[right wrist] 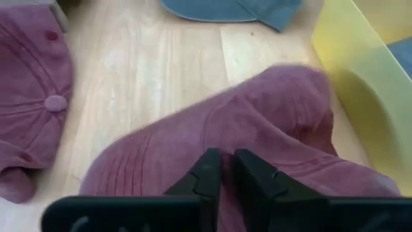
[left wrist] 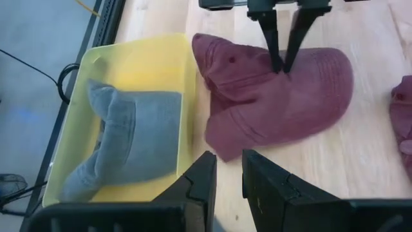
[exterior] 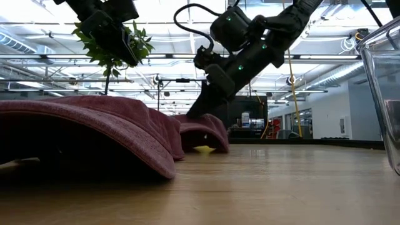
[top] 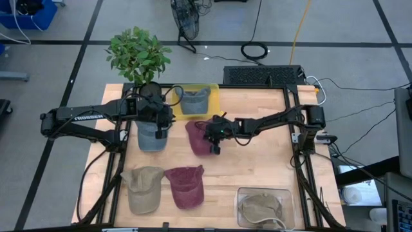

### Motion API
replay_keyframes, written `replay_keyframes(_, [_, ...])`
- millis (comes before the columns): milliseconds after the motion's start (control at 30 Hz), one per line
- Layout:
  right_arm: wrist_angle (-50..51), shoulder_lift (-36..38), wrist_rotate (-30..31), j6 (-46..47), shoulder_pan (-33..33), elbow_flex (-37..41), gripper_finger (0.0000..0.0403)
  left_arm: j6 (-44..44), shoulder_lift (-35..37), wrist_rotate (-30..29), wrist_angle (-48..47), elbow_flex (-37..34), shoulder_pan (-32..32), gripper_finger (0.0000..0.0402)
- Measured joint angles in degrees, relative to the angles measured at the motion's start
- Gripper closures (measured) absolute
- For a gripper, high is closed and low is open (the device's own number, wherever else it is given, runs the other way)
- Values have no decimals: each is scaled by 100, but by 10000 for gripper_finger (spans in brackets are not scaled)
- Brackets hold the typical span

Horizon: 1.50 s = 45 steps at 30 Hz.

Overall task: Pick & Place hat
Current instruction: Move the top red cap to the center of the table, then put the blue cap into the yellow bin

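Hovering over a blue fabric cap (top: pixel 151 137) near the table's (top: pixel 257 164) left edge, the left gripper (top: pixel 159 127) is seen slightly parted and empty. At centre, the soft, light maroon cotton cap (top: pixel 199 138) is pinched at its crown by the right gripper (top: pixel 214 147), fingers nearly closed; crown fabric is judged best for holding.

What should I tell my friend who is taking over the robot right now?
Right end effector: down on the maroon hat mid-table, fingers nearly together, pinching its fabric.
Left end effector: slightly open, empty, above the blue hat.
Done: a grey hat lies in the yellow bin; a tan hat lies in the clear bin.
Left: the maroon, the blue, plus a tan hat and another maroon hat near the front.
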<state>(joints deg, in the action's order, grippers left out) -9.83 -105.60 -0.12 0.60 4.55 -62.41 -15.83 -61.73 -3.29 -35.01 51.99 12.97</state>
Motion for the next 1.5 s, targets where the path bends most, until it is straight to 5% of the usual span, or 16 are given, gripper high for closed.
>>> replay_keyframes(267, [-12,60,-22,-22,-17,0,283,924,0,-1014,-764,0,0,321])
replay_keyframes(533, [265,755,-18,-83,-50,2,235,1998,-59,-1275,-1576,0,0,321])
replay_keyframes(833, [910,1827,27,-717,-103,2,242,2701,-590,-1347,-1930,-59,2,320])
replay_keyframes(1267, [1674,2567,912,-1400,394,4,253,3387,-994,-1175,-1836,-666,-39,276])
replay_keyframes(1500, [956,2585,894,-1694,638,7,257,3748,-981,-910,-1807,-1042,-3,244])
